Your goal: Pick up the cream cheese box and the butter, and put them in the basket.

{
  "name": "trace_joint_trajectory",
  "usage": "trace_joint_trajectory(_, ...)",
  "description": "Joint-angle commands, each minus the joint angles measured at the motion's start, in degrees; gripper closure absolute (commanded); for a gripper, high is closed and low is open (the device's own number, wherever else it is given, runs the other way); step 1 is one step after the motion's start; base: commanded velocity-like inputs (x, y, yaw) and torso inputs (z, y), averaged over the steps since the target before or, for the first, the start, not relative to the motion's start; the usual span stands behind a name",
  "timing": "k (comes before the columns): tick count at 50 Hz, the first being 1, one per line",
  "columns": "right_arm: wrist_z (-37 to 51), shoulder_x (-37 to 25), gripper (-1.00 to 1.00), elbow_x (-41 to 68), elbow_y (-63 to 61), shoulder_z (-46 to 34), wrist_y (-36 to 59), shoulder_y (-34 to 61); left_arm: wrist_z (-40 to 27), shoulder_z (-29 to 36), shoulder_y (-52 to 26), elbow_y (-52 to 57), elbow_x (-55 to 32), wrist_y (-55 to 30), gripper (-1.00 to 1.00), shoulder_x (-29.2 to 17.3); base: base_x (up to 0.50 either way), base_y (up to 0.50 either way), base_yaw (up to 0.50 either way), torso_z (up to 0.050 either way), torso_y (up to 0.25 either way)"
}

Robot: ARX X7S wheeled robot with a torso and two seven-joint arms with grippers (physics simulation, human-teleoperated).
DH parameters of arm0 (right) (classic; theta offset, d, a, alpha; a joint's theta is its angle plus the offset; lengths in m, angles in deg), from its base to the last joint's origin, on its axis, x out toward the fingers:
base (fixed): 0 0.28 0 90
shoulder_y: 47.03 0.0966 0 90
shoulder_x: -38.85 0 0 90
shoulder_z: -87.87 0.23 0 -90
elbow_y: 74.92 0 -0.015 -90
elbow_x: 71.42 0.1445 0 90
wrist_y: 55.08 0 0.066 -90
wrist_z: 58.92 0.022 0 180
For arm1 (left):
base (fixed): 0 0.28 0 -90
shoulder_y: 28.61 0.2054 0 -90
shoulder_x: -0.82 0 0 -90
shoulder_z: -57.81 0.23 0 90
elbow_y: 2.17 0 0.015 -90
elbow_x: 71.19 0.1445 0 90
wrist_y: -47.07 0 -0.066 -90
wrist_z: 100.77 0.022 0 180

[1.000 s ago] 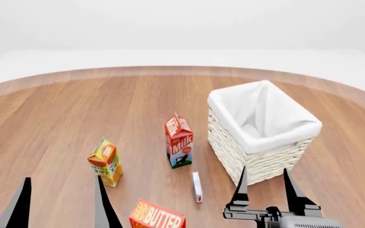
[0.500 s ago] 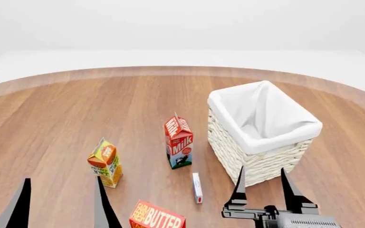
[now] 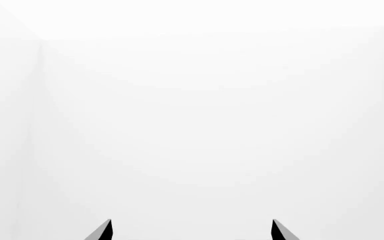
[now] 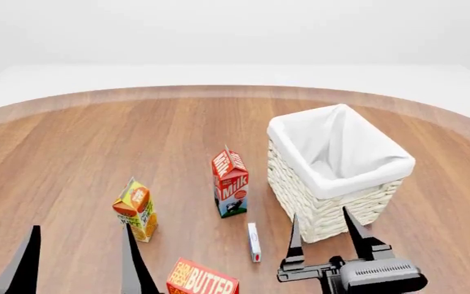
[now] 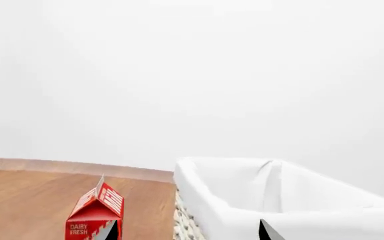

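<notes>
The right gripper (image 4: 322, 229) is hovering low in the head view, in front of the basket (image 4: 333, 211), and its two dark fingers are standing apart with nothing between them. The left gripper (image 4: 78, 257) is showing at the lower left of the same view, its two long black fingers (image 4: 129, 260) also spread wide and holding nothing.

The basket is sitting on the round wooden table (image 4: 96, 147), to the right of the middle, with the white cloth liner (image 4: 333, 147) folded over its rim. The cream cheese box (image 4: 254, 241) is lying flat on the table, just beside the near left corner of the basket and a little left of the right gripper, with its narrow end pointing toward the robot. The butter (image 4: 202, 279) is lying at the lower edge of the head view, between the two grippers, and it is partly cut off by the frame. Both boxes are outside the basket.

A milk carton (image 4: 231, 182) is standing upright behind the cream cheese box, near the left wall of the basket. A juice carton (image 4: 135, 208) is standing further left, well apart from the milk.

In the right wrist view, the milk carton (image 5: 95, 215) and the basket (image 5: 259, 200) are appearing side by side. In the left wrist view only two dark fingertips (image 3: 102, 231) are showing against white; probably it is a wall, but I cannot tell.
</notes>
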Motion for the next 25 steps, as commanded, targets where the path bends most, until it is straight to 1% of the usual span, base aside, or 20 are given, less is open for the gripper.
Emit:
trace_joint_trajectory(1, -8.1, -4.1, -1.00, 3.5, -0.9, -3.5, 2.1, 2.3, -0.1, 0.1, -0.5, 1.2, 0.0, -1.5, -1.00, -0.4, 0.00, 0.00, 0.00, 0.000, 0.000)
trace_joint_trajectory(4, -10.3, -5.2, -1.00, 5.0, -1.3, -4.3, 3.8, 3.1, -0.2, 0.2, -0.5, 1.3, 0.2, -1.7, -1.00, -0.4, 0.00, 0.00, 0.00, 0.000, 0.000)
trace_joint_trajectory(5, -12.9, -6.0, -1.00, 7.1, -1.2, -4.9, 3.8, 3.8, -0.3, 0.2, -0.5, 1.3, 0.3, -1.7, -1.00, -0.3, 0.00, 0.00, 0.00, 0.000, 0.000)
trace_joint_trajectory(7, -13.0, -6.4, -1.00, 7.1, -1.0, -4.9, 4.9, 4.4, -0.4, 0.1, -0.5, 1.4, 0.4, -1.8, -1.00, -0.3, 0.00, 0.00, 0.00, 0.000, 0.000)
trace_joint_trajectory(8, -15.2, -7.0, -1.00, 8.8, -1.0, -5.4, 4.9, 4.7, -0.5, 0.1, -0.4, 1.5, 0.4, -1.9, -1.00, -0.3, 0.00, 0.00, 0.00, 0.000, 0.000)
trace_joint_trajectory(9, -14.5, -7.1, -1.00, 8.1, -1.0, -5.3, 5.4, 5.0, -0.6, 0.1, -0.4, 1.6, 0.5, -1.9, -1.00, -0.3, 0.00, 0.00, 0.00, 0.000, 0.000)
trace_joint_trajectory(11, -16.7, -7.7, -1.00, 10.8, -1.1, -5.6, 6.7, 5.9, -0.7, 0.0, 0.0, 1.7, 0.6, -1.6, -1.00, -0.5, 0.00, 0.00, 0.00, 0.000, 0.000)
trace_joint_trajectory(12, -17.3, -8.0, -1.00, 10.4, -1.0, -6.1, 7.0, 6.2, -0.8, -0.1, 0.1, 1.8, 0.6, -1.6, -1.00, -0.5, 0.00, 0.00, 0.00, 0.000, 0.000)
trace_joint_trajectory(13, -19.6, -8.6, -1.00, 13.3, -1.6, -6.3, 7.9, 6.7, -0.8, -0.1, 0.3, 1.8, 0.6, -1.4, -1.00, -0.6, 0.00, 0.00, 0.00, 0.000, 0.000)
trace_joint_trajectory(15, -20.5, -9.2, -1.00, 14.1, -1.7, -6.6, 9.0, 7.5, -0.9, -0.1, 0.5, 1.9, 0.8, -1.3, -1.00, -0.6, 0.00, 0.00, 0.00, 0.000, 0.000)
trace_joint_trajectory(19, -25.5, -11.6, -1.00, 17.9, -3.3, -8.1, 12.1, 9.3, -0.9, -0.2, 0.4, 2.2, 0.6, -1.4, -1.00, -0.9, 0.00, 0.00, 0.00, 0.000, 0.000)
trace_joint_trajectory(25, -29.2, -13.2, -1.00, 20.2, -3.4, -9.0, 14.5, 11.6, -1.1, -0.2, 0.6, 2.4, 0.6, -1.4, -1.00, -1.1, 0.00, 0.00, 0.00, 0.000, 0.000)
